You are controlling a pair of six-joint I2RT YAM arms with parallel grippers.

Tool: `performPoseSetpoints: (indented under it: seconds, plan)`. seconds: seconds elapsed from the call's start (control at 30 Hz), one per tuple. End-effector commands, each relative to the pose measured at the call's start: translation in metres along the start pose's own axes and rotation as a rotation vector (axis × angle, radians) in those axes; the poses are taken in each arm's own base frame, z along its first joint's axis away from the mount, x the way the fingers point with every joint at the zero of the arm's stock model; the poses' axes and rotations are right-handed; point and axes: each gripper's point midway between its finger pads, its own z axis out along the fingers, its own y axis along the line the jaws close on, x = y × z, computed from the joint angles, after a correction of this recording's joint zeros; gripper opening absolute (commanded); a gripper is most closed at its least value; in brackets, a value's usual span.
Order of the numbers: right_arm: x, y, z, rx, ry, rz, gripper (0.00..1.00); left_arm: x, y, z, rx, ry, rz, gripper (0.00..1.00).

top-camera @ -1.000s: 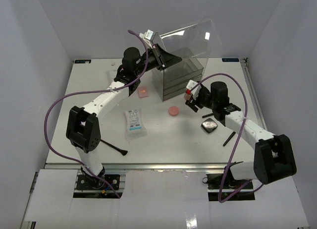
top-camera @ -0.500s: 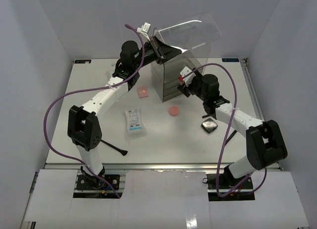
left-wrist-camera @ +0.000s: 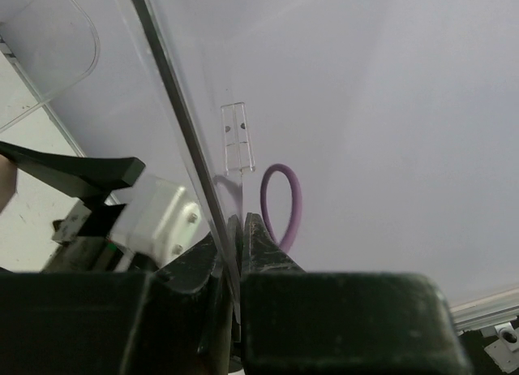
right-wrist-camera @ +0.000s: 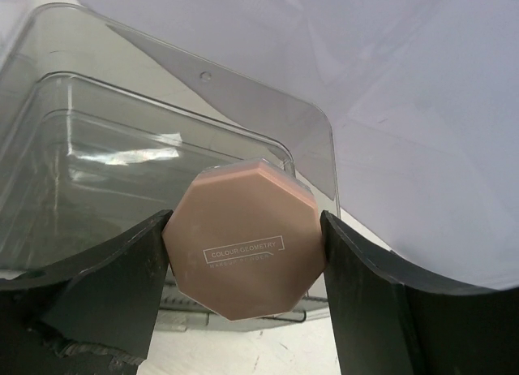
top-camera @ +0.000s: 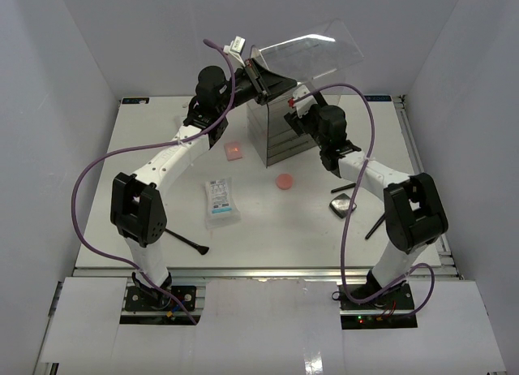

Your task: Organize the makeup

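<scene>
My left gripper [top-camera: 258, 71] is shut on the edge of the clear lid [top-camera: 312, 52] of the box and holds it raised; the wrist view shows the jaws [left-wrist-camera: 242, 229] pinching the lid's edge [left-wrist-camera: 174, 123]. My right gripper [top-camera: 298, 115] is shut on a beige octagonal compact [right-wrist-camera: 243, 249], held at the open top of the clear box [top-camera: 280, 135]. On the table lie a round pink compact [top-camera: 284, 181], a pink square pad [top-camera: 234, 151], a white sachet [top-camera: 220, 200], a black faceted compact [top-camera: 344, 204] and thin black brushes [top-camera: 186, 242] [top-camera: 375, 226].
The clear box with dark drawers [right-wrist-camera: 122, 188] stands at the back centre, with its lid [right-wrist-camera: 243, 91] tilted up above it. Purple cables loop off both arms. White walls close in the table on three sides.
My right gripper has carried the beige compact up and left from above the table to the box's open top. My left gripper has raised the lid a little higher.
</scene>
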Motion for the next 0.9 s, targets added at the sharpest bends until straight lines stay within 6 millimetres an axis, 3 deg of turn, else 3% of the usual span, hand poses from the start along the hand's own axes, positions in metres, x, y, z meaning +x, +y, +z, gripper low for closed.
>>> performPoseSetpoints:
  seconds: [0.0, 0.13, 0.23, 0.47, 0.57, 0.7, 0.8, 0.87]
  plan:
    - [-0.028, -0.026, 0.022, 0.118, -0.07, 0.054, 0.3, -0.032, -0.074, -0.007, 0.195, -0.091, 0.185, 0.09]
    - [-0.024, -0.019, 0.033, 0.092, -0.062, 0.052, 0.66, -0.029, -0.07, -0.008, 0.188, -0.084, 0.179, 0.09]
    - [-0.028, -0.014, 0.028, 0.056, -0.073, 0.05, 0.84, -0.027, -0.068, -0.009, 0.185, -0.081, 0.179, 0.09]
    - [-0.038, -0.002, 0.003, -0.04, -0.093, 0.052, 0.93, -0.022, -0.06, -0.01, 0.176, -0.072, 0.171, 0.08]
    - [-0.047, 0.017, -0.016, -0.167, -0.11, 0.051, 0.95, -0.022, -0.061, -0.01, 0.175, -0.072, 0.171, 0.08]
    - [-0.054, 0.078, -0.066, -0.534, -0.188, -0.026, 0.95, -0.022, -0.061, -0.012, 0.171, -0.077, 0.175, 0.08]
    - [-0.034, 0.12, -0.107, -0.764, -0.155, -0.029, 0.95, -0.022, -0.06, -0.013, 0.171, -0.078, 0.174, 0.08]
    - [-0.026, 0.133, -0.125, -0.827, -0.146, -0.009, 0.95, -0.02, -0.058, -0.013, 0.169, -0.076, 0.171, 0.08]
